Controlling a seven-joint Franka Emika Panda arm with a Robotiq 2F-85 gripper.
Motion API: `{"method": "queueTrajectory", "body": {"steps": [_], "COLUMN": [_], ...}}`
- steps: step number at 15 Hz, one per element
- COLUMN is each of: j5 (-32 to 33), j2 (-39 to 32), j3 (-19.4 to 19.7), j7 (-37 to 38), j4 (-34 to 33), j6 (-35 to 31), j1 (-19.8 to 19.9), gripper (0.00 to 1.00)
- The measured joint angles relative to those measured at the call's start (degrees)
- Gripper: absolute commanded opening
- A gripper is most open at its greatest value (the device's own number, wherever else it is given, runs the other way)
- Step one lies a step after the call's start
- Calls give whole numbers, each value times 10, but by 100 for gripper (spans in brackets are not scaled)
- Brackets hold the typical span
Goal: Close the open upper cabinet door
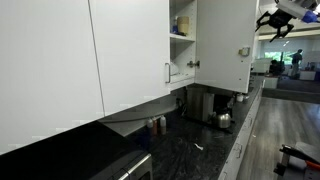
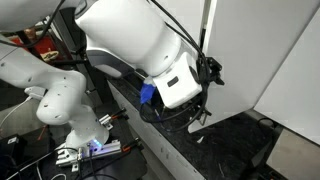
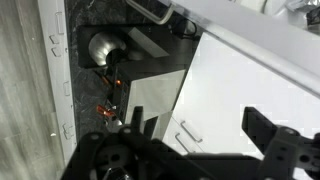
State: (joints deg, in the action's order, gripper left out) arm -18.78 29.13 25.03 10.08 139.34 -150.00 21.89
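- The upper cabinet door point(image 1: 225, 45) stands swung out from its cabinet, at about 3 o'clock from the open shelves point(image 1: 182, 30), so it is not yet closed.
- To close it well, I would press flat against the door's outer face near the free edge, far from the hinge. Follow its arc toward 9 o'clock and ease off as it meets the frame. No grasp is needed.
- The gripper point(image 1: 281, 16) hangs at about 2 o'clock from the door, apart from it in that exterior view. Whether it touches the panel I cannot tell.
- In the wrist view its fingers point(image 3: 268, 135) are spread wide and released, with nothing between them.
- Below, at 6 o'clock, a kettle point(image 1: 223, 120) sits on the dark countertop point(image 1: 190, 145).
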Motion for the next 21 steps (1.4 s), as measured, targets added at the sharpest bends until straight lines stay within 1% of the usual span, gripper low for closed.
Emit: {"method": "queueTrajectory", "body": {"steps": [4,7,11,16,21], "j5": [-72,-112,-160,-191,-195], "j2": [0,0,7,12,12], "j3": [5,16,46,69,72], "j7": [1,0,-17,-43,-57], "j4": [4,4,1,-10,-15], "j6": [-26,-25,29,115,168], "j1": [-24,-46,-74,-75,-74], "gripper": [100,100,100,100,100]}}
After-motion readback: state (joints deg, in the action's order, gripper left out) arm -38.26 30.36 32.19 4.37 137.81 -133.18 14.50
